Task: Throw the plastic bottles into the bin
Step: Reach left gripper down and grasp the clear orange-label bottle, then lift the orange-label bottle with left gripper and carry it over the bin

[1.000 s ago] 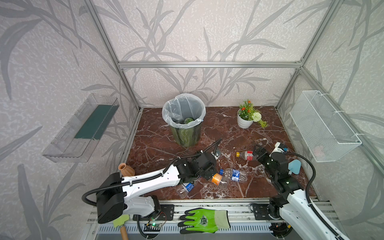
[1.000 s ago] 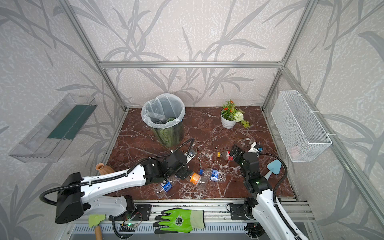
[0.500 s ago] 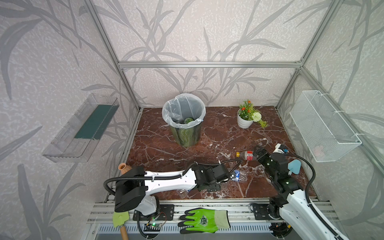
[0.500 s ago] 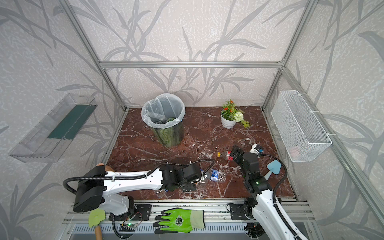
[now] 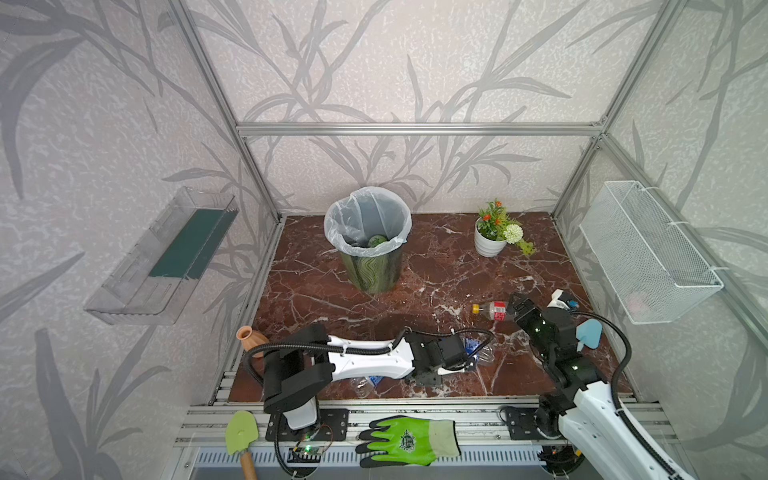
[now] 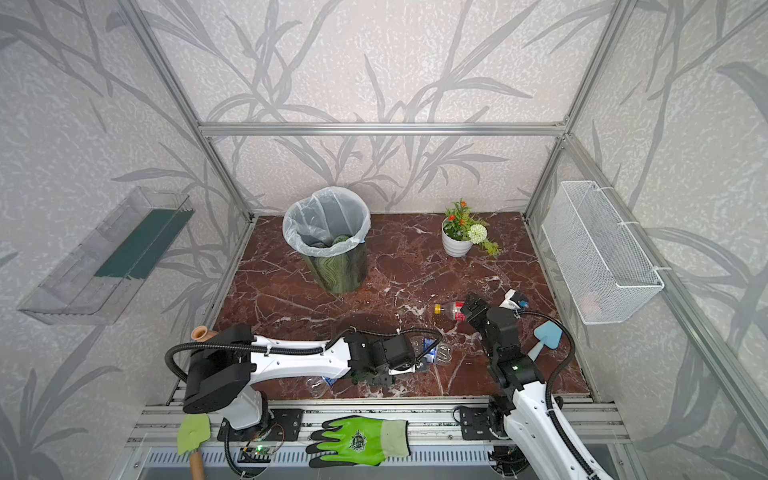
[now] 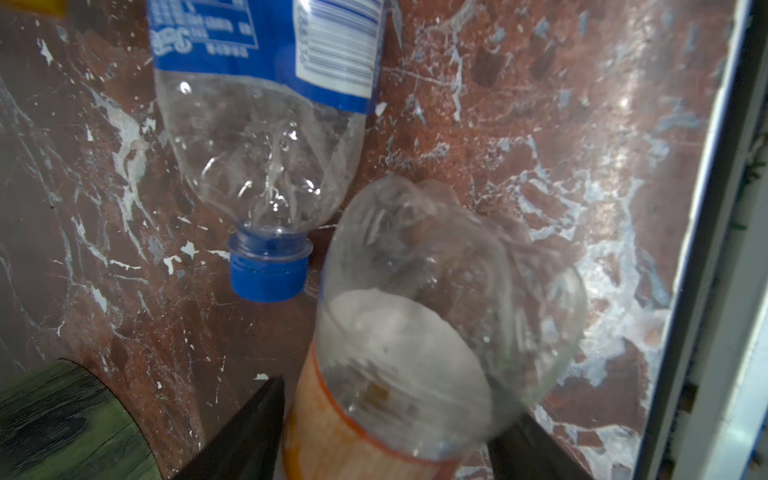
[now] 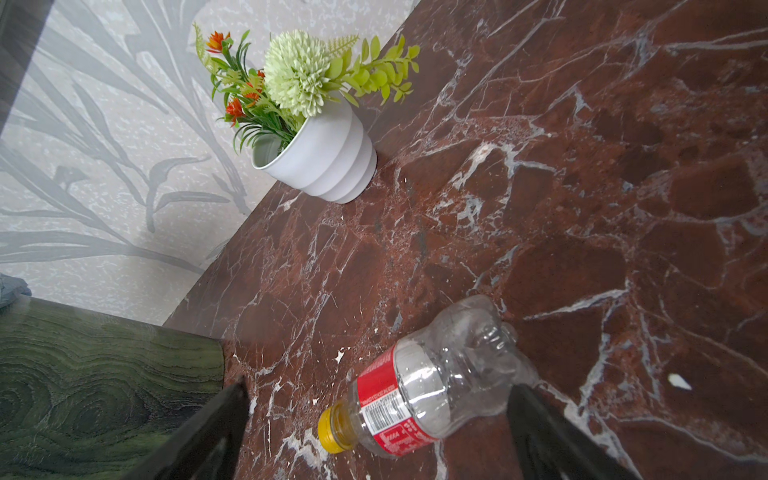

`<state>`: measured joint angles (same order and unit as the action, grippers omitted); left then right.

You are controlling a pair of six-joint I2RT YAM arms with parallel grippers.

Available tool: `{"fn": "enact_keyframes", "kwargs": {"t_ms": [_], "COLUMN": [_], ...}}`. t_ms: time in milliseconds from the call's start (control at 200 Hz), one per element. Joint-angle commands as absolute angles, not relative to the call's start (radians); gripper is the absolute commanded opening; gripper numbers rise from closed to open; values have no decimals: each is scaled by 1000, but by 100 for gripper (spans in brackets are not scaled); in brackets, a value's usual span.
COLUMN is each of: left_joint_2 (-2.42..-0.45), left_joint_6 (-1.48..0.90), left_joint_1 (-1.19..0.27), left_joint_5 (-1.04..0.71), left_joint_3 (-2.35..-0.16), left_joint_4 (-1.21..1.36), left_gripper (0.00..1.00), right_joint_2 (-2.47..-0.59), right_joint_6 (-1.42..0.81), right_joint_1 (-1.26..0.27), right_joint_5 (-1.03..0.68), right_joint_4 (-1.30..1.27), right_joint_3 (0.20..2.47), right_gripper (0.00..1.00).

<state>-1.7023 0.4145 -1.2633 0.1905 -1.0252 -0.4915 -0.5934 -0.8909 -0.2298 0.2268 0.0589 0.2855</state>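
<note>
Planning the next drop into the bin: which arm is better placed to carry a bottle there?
Left, probably. The left tool flanks the orange-labelled bottle, and the bin stands left of centre. The right tool hangs open over the red-labelled bottle, which lies ungripped.

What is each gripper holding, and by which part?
Left gripper: jaws flank the orange-labelled bottle at its label; grip cannot be told. Right gripper: open near the red-labelled bottle, holding nothing.

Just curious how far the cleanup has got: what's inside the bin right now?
Inside the bin, within its white bag, one green rounded thing shows, probably a bottle. The near wall hides the rest of the bottom.
</note>
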Motion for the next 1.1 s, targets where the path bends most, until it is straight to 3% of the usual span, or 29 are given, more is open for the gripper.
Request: {"fn": "enact_keyframes", "kwargs": {"t_ms": [0, 245, 515, 635, 875, 1095], "left_joint_2": [-1730, -1768, -1781, -1756, -1645, -1401], "left_joint_6": [458, 471, 482, 469, 414, 335], "left_joint_1": [-1266, -1258, -1252, -1252, -1249, -1204], "left_joint_5": [171, 165, 162, 161, 184, 234], "left_joint_3": [-1046, -1060, -1076, -1077, -1066, -1054], "left_joint_4": [-483, -458, -448, -443, -430, -389], "left_gripper": [73, 70, 46, 43, 41, 41], "right_joint_2": [-579, -572, -563, -559, -557, -580], "right_joint_6": [-899, -905, -911, -916, -914, -877], "right_joint_1": [-224, -221, -218, -216, -216, -216], "right_joint_5": [237, 239, 240, 239, 238, 209], "right_joint_4": [77, 84, 86, 87, 86, 51], "right_joint_3": [275, 269, 264, 262, 261, 275], "right_gripper": [97, 97, 97, 97, 97, 95]}}
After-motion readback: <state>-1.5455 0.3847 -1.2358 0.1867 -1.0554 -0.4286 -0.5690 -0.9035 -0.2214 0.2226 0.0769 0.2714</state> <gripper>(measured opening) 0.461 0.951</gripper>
